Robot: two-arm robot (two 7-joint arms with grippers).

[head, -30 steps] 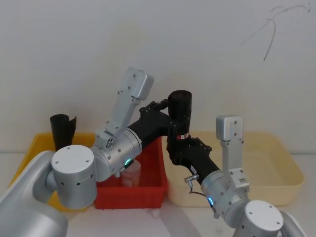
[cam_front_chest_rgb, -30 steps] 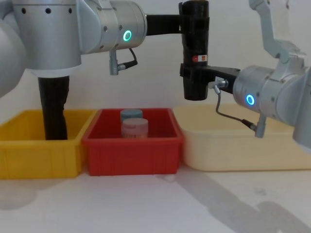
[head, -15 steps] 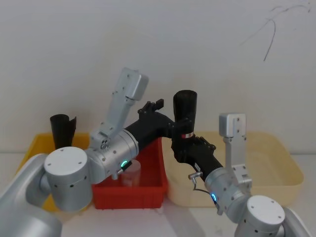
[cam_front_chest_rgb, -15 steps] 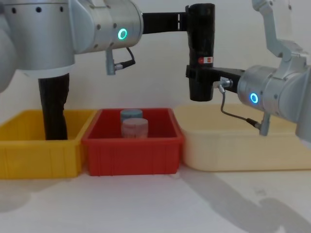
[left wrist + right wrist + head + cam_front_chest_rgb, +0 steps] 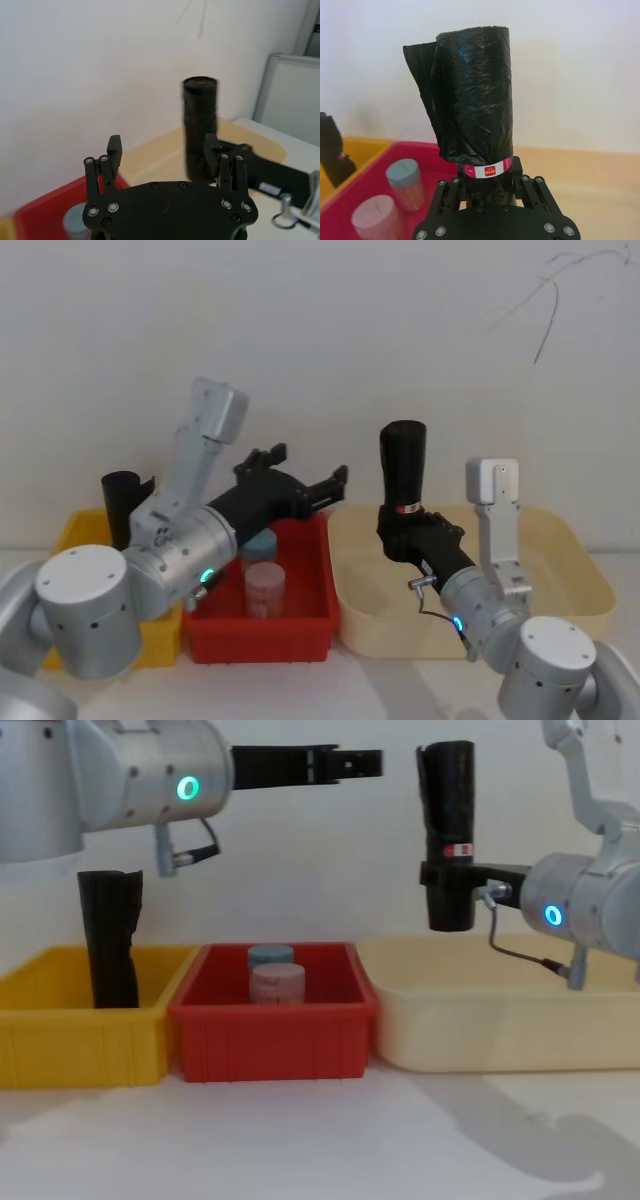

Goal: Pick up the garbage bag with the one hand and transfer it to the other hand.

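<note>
We note the right gripper (image 5: 450,885) clamped on the garbage bag (image 5: 447,800) just below its label (bag upright), over the cream bin (image 5: 480,1020). The left gripper (image 5: 365,762) is spread wide, apart from the bag.

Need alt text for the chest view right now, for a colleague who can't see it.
The right gripper holds the garbage bag upright above the beige bin's left end. The left gripper hangs empty beside the bag, apart from it, above the red bin.

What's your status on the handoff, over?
Left gripper open, off the garbage bag. Right gripper shut on it, upright above the cream bin. Nothing in the way.
</note>
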